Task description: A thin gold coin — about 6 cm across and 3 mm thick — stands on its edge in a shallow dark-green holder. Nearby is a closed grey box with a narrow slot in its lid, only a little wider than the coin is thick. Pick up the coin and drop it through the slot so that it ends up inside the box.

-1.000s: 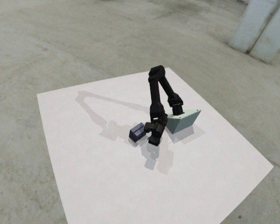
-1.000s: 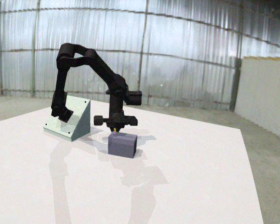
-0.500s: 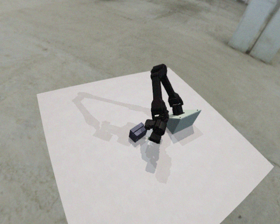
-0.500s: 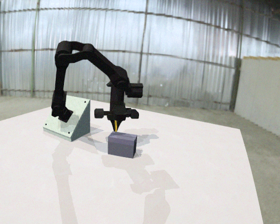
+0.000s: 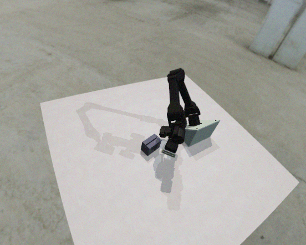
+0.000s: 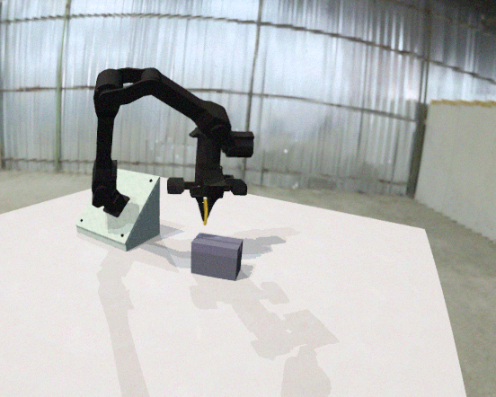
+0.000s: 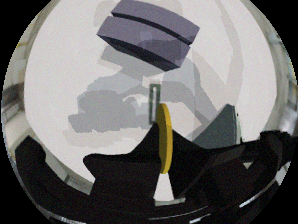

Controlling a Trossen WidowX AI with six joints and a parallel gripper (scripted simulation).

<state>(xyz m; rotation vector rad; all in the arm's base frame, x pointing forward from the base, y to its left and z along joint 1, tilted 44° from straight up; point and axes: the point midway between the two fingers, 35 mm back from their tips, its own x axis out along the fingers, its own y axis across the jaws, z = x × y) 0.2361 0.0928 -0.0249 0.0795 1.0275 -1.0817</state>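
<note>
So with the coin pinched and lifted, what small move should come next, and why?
Probably a short sideways carry toward the grey box at this height. The gripper is shut on the coin, which hangs edge-down above the table. In the top view the gripper is above the green holder, beside the box, not over it. The slot also looks angled to the coin's edge, so some wrist turn likely follows.

I see a gold coin (image 6: 205, 212) in my black gripper (image 6: 205, 220). The box (image 6: 217, 257) is grey, my arm's mount (image 6: 134, 216) pale green, the table (image 6: 298, 314) white.
</note>
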